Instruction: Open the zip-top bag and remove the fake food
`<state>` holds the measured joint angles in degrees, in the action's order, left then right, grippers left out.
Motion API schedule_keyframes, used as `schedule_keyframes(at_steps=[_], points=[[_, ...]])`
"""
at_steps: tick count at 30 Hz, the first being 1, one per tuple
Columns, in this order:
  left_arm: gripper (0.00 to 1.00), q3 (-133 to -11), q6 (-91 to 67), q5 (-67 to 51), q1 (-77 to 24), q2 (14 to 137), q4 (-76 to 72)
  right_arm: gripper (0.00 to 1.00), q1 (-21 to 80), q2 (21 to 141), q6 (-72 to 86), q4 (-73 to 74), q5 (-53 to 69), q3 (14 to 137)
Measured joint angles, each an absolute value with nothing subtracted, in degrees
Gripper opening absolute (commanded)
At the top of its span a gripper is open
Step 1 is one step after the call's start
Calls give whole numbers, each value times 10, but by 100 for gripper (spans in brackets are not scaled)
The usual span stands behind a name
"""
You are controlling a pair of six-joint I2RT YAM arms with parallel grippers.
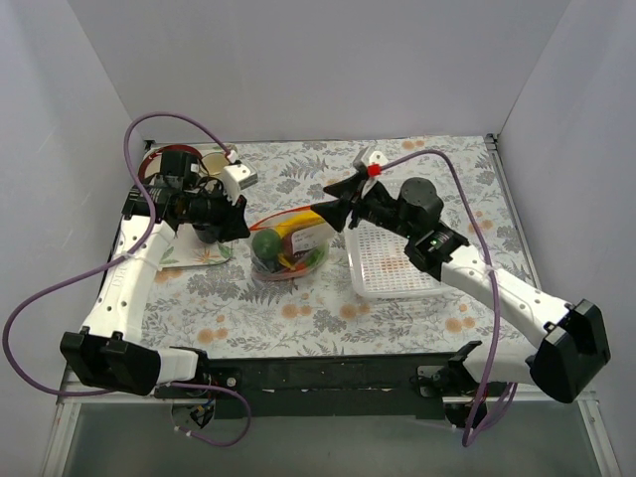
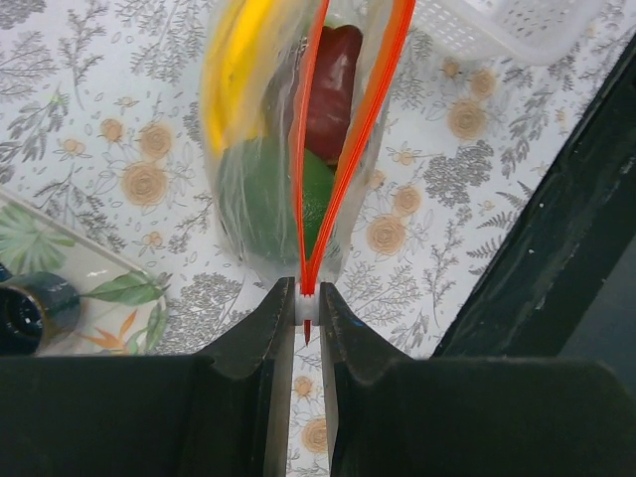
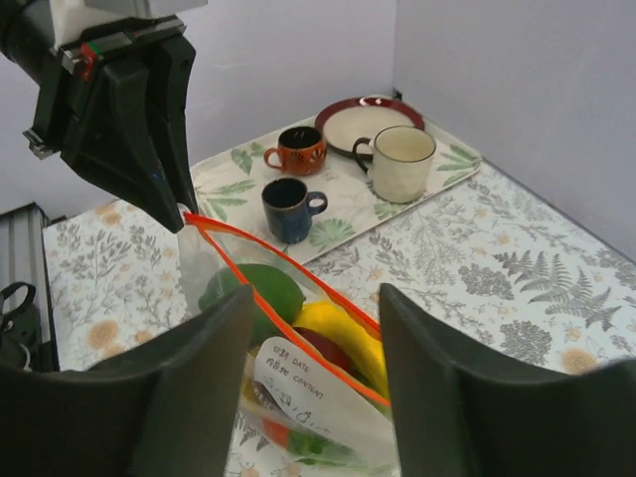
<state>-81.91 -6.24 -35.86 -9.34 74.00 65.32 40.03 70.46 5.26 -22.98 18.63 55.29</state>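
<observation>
The zip-top bag [image 1: 288, 243] lies mid-table, clear with an orange-red zip strip [image 2: 353, 129], its mouth parted. My left gripper [image 2: 306, 303] is shut on the white zip slider at the bag's left end; it also shows in the top view [image 1: 238, 221] and the right wrist view [image 3: 181, 214]. My right gripper [image 3: 313, 368] is open, its fingers astride the bag's right end; in the top view it is at that end [image 1: 333, 214]. The fake food is inside: a green round piece [image 3: 260, 293], a yellow piece [image 3: 343, 333] and a dark red piece [image 2: 333, 89].
A white perforated basket [image 1: 393, 260] stands right of the bag, under my right arm. A leaf-print tray [image 3: 238, 164] at the back left holds a blue cup [image 3: 288, 207], an orange cup [image 3: 298, 149], a white cup [image 3: 397, 162] and a red-rimmed plate [image 3: 363, 114].
</observation>
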Motion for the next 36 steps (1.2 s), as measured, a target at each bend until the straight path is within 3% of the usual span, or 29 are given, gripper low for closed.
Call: schedule_keyframes(at_steps=[3, 9, 29, 31, 34, 35, 36], points=[[0, -819, -60, -377, -101, 738, 668, 17, 414, 751, 45, -194, 185, 593], [0, -819, -55, -397, -124, 729, 689, 1, 421, 781, 35, -132, 177, 603], [0, -792, -76, -405, -186, 728, 682, 1, 470, 756, 14, -86, 140, 580], [0, -791, -78, -405, -187, 728, 681, 4, 471, 756, 12, -83, 136, 575], [0, -791, -80, -405, -192, 728, 678, 30, 472, 761, 10, -76, 130, 572], [0, -791, -80, -405, -193, 728, 677, 49, 473, 766, 11, -76, 127, 572], [1, -791, -81, -406, -195, 728, 677, 57, 473, 770, 12, -74, 125, 572]])
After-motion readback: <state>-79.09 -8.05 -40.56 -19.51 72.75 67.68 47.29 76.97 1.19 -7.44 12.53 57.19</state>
